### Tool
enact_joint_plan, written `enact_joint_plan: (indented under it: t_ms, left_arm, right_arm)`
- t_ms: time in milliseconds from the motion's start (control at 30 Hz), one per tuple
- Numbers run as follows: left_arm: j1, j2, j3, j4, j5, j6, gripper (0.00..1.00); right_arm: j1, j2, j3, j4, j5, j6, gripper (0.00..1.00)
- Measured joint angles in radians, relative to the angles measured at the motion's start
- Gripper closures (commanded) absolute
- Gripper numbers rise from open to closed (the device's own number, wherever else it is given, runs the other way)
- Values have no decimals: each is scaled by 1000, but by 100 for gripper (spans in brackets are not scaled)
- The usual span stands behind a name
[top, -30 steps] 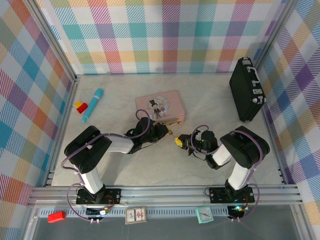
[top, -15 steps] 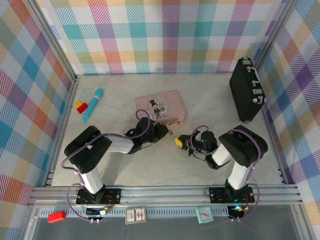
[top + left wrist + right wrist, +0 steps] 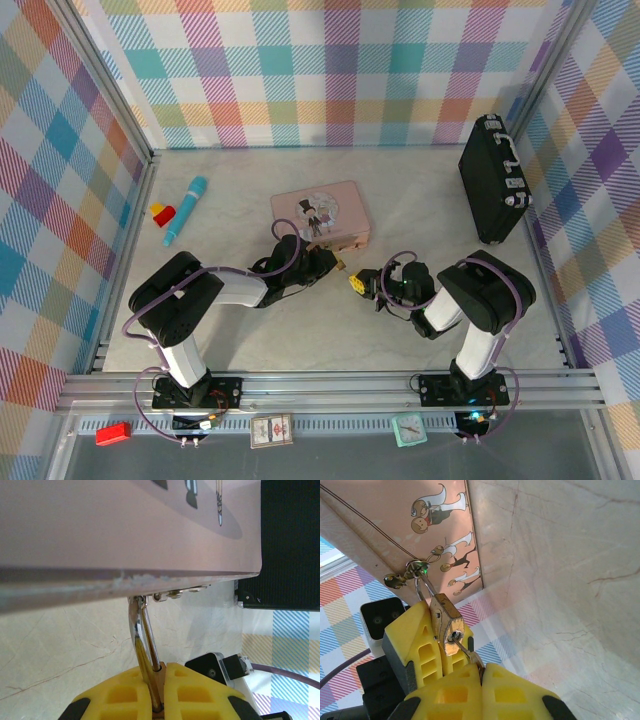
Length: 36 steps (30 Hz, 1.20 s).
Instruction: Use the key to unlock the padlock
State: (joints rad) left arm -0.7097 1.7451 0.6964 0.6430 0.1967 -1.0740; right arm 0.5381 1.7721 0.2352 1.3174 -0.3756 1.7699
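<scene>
At mid-table, just in front of the pink tin point(image 3: 320, 213), clamps the padlock point(image 3: 445, 619) by its brass body with the left gripper point(image 3: 157, 674), yellow fingers point(image 3: 120, 695) shut flat against both sides. Has the silvery shackle point(image 3: 136, 630) threaded up through the hasp point(image 3: 413, 572) on the tin's front edge, so hangs the lock tilted just off that edge. Pinches the key point(image 3: 467, 652) in the right gripper point(image 3: 481, 669), fingers pressed together on its head, thin blade meeting the keyhole in the lock's bottom face. Holds both grippers nearly tip to tip over the marble tabletop point(image 3: 300, 330). Well apart from all this: a black case point(image 3: 492, 180) at far right, a blue toy microphone point(image 3: 186, 208) and a red-and-yellow block point(image 3: 161, 212) side by side at far left.
</scene>
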Motion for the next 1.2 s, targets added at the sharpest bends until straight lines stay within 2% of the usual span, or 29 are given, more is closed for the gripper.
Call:
enact_joint_plan:
  t_ms: [1200]
  left_arm:
    - [-10, 0, 0, 0, -19, -7, 94]
  right_arm:
    - [0, 19, 1, 26, 0, 8, 100]
